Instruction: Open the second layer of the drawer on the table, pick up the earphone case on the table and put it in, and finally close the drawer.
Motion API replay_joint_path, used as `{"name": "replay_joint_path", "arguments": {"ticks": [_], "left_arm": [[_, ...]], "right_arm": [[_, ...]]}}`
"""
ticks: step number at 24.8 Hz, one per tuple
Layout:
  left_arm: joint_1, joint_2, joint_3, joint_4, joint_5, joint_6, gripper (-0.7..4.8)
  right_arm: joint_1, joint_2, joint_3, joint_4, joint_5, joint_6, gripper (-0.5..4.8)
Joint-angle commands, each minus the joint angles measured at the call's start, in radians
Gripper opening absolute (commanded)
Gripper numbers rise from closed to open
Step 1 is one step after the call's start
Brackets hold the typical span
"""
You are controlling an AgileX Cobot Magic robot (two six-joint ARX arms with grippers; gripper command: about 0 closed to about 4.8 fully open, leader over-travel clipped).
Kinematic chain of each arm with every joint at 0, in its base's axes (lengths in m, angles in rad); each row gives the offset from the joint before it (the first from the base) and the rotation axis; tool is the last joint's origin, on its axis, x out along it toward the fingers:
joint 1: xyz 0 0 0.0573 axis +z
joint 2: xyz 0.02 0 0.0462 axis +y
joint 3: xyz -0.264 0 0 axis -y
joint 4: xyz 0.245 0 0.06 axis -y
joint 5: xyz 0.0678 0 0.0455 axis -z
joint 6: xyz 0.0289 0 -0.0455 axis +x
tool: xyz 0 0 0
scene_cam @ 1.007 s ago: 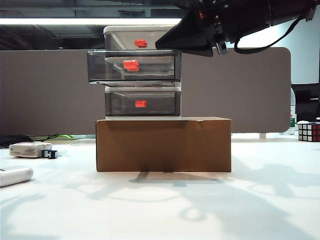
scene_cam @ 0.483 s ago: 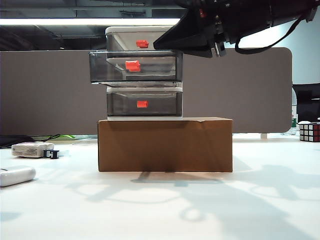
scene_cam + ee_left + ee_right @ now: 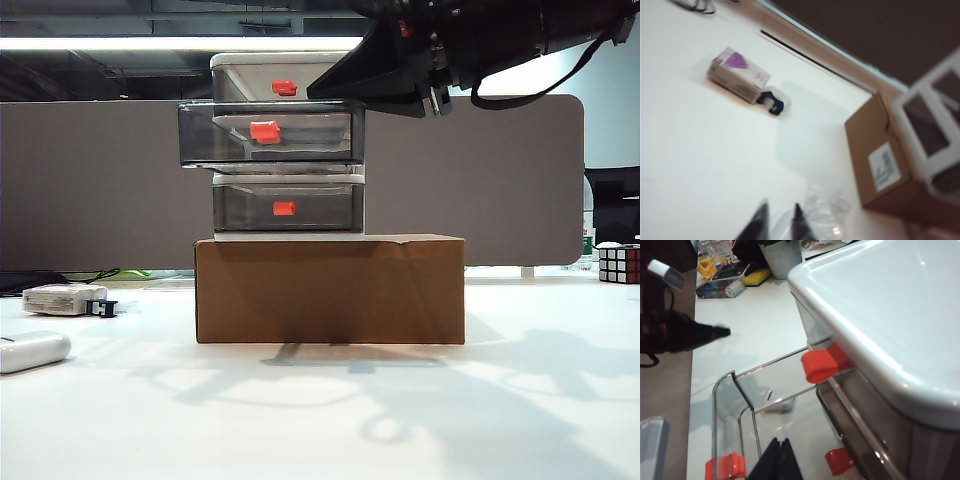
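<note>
The small white cabinet with three smoky grey see-through drawers (image 3: 287, 145) sits on a brown cardboard box (image 3: 330, 290) on the big white table (image 3: 400, 420). Its middle drawer (image 3: 270, 133), with an orange-red handle, is pulled out.

The right gripper (image 3: 775, 460) hangs up high beside the top of the cabinet. Its two black fingers are pressed together and hold nothing. The pulled-out middle drawer lies just below their tips.

The left gripper (image 3: 779, 222) hangs over the table. Its fingers stand a little apart with nothing between them. The brown box is off to one side of them.

The small shiny white earphone case (image 3: 32, 351) lies on the table, well apart from both grippers. A whitish block with a blue piece (image 3: 65, 298) lies behind it.
</note>
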Motion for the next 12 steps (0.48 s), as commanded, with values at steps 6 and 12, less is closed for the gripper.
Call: {"name": "replay_joint_path", "arguments": {"ticks": [6,12], "left_arm": [[-0.215,0.142,-0.079,0.227,-0.122,0.427,2.12],[-0.266,0.344,-0.091,0.375,-0.195,0.507,3.9]], "right_arm": [[0.0,-0.001,0.002,0.001,-0.006,-0.01,-0.05],[0.0,0.006,0.001,-0.012,-0.007,-0.012,-0.05]]}}
